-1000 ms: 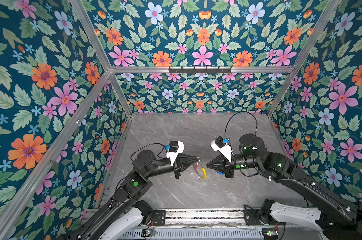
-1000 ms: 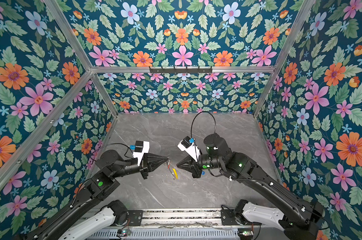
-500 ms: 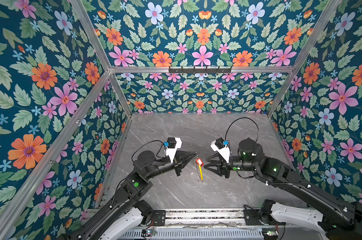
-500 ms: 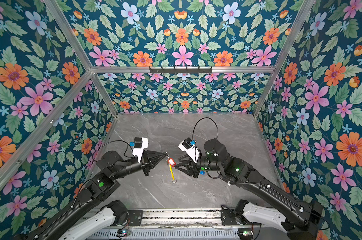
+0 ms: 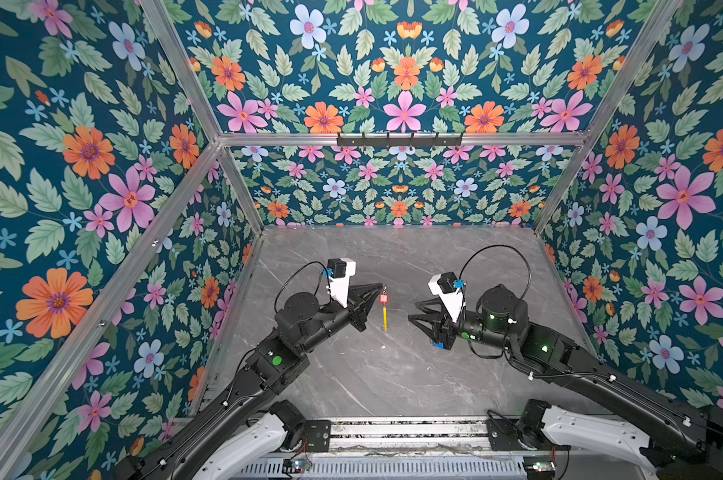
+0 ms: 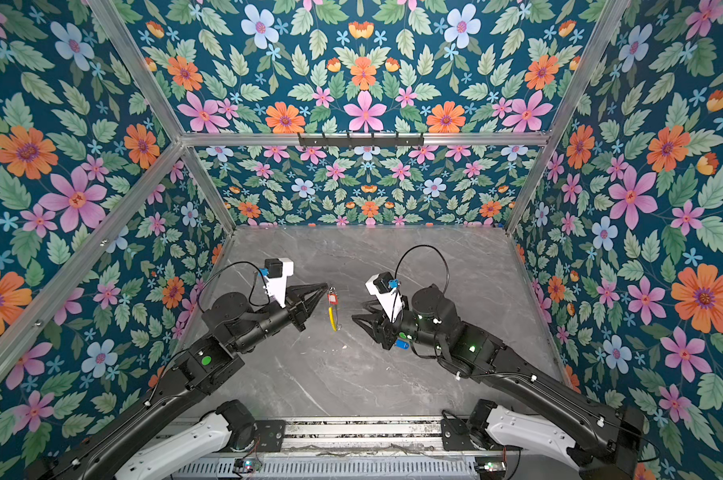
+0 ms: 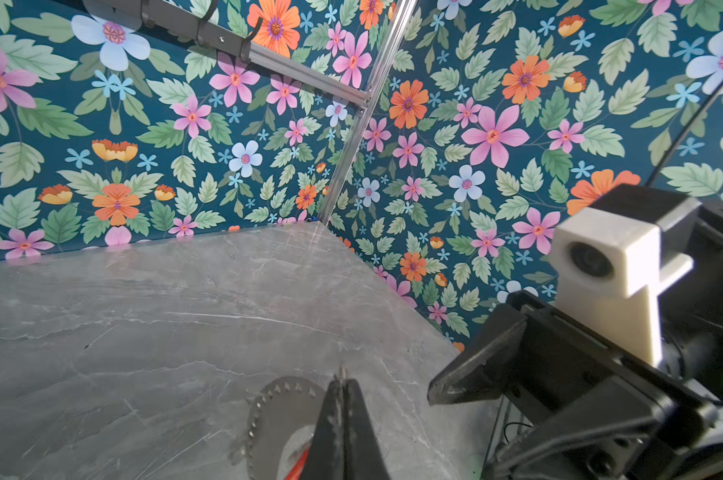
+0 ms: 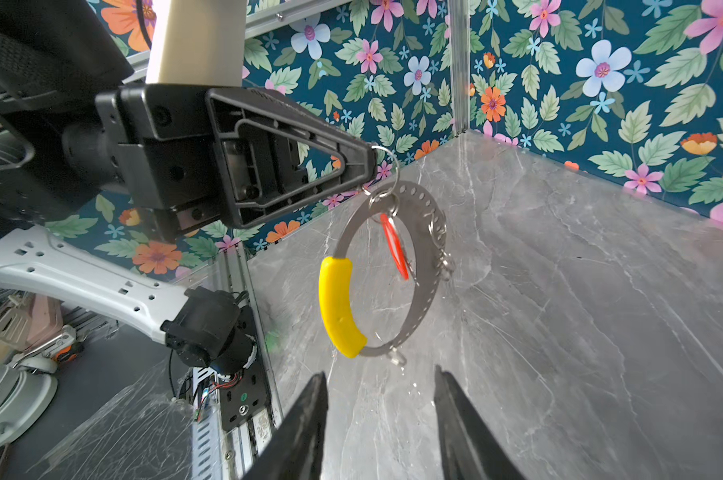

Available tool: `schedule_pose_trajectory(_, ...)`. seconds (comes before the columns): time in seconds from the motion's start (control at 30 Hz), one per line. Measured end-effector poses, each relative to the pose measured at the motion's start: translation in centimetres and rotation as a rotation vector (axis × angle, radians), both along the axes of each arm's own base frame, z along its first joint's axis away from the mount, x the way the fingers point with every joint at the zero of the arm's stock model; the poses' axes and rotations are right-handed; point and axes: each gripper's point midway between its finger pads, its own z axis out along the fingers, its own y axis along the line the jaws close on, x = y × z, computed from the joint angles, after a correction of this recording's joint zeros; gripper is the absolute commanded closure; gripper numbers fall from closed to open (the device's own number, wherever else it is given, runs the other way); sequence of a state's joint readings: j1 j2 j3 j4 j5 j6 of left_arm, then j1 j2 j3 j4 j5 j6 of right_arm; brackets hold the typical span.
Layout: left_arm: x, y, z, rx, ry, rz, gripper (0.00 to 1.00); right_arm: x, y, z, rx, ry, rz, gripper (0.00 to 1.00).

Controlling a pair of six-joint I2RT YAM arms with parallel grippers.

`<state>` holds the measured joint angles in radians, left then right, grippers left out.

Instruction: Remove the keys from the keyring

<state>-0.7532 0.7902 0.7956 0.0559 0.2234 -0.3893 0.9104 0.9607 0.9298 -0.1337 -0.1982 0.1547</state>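
Note:
My left gripper (image 5: 379, 286) (image 6: 325, 286) (image 7: 342, 376) is shut on a small split ring (image 8: 386, 166) at the top of the keyring (image 5: 385, 318) (image 6: 333, 318) (image 8: 428, 270). The grey keyring hangs above the table, its yellow arc (image 8: 339, 307) low. A key with a red tag (image 5: 384, 298) (image 6: 331, 298) (image 8: 395, 245) dangles inside the keyring. My right gripper (image 5: 414, 311) (image 6: 359, 312) (image 8: 378, 374) stands open and empty, a short way right of the keyring. A blue tag (image 5: 436, 344) (image 6: 401, 344) lies on the table under the right gripper; its key blade is hidden.
The grey marble table (image 5: 393, 374) is boxed in by floral walls on three sides. A black hook rail (image 5: 399, 140) runs along the back wall. The arms' mounting rail (image 5: 393, 432) borders the front edge. Clutter outside the cell (image 8: 18, 332) shows in the right wrist view.
My right gripper has opened and moved slightly toward the back. My left gripper has swung the keyring toward the back, so it now hangs edge-on.

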Motion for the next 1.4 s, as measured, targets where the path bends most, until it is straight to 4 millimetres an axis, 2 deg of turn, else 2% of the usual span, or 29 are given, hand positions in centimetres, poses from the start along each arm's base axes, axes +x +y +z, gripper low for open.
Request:
schedule_pose_trajectory(0.13, 0.2, 0.1, -0.2, 0.008, 0.007, 0.014, 1.00, 0.3, -0.1, -0.3, -0.001, -0.005, -0.018, 0.54)
schedule_pose_trajectory(0.3, 0.2, 0.1, -0.2, 0.010, 0.003, 0.016, 1.00, 0.8, -0.3, -0.2, 0.009, -0.008, -0.047, 0.40)
schedule_pose_trajectory(0.43, 0.1, 0.1, -0.1, 0.018, -0.010, 0.014, 1.00, 1.3, -0.6, 0.0, 0.026, -0.008, -0.086, 0.36)
schedule_pose_trajectory(0.53, -0.4, 0.0, -0.1, 0.019, -0.039, -0.014, 1.00, 1.4, -0.9, 0.5, 0.035, -0.016, -0.100, 0.36)
schedule_pose_trajectory(0.67, -2.2, -0.8, -0.3, 0.017, -0.097, -0.125, 1.00, 1.0, -0.5, 1.6, 0.028, -0.033, -0.066, 0.37)
schedule_pose_trajectory(0.8, -4.4, -1.9, 0.3, -0.004, -0.164, -0.264, 1.00, 0.3, 0.0, 0.7, -0.019, -0.019, -0.007, 0.41)
schedule_pose_trajectory(0.93, -5.9, -2.3, 0.5, -0.016, -0.211, -0.348, 1.00, -0.5, -0.5, 0.5, -0.024, -0.033, 0.020, 0.42)
schedule_pose_trajectory(1.03, -6.5, -2.3, 0.7, -0.025, -0.229, -0.376, 1.00, -1.4, -1.5, 0.6, 0.005, -0.064, 0.024, 0.42)
schedule_pose_trajectory(1.2, -7.0, -2.4, 0.7, -0.034, -0.245, -0.402, 1.00, -2.1, -2.8, 2.1, 0.059, -0.109, 0.010, 0.42)
schedule_pose_trajectory(1.3, -7.5, -2.5, 1.2, -0.048, -0.268, -0.430, 1.00, -1.3, -2.2, 2.2, 0.034, -0.091, -0.007, 0.44)
schedule_pose_trajectory(1.4, -8.0, -2.6, 1.5, -0.056, -0.283, -0.452, 1.00, -1.0, -1.0, 0.8, -0.025, -0.036, 0.022, 0.43)
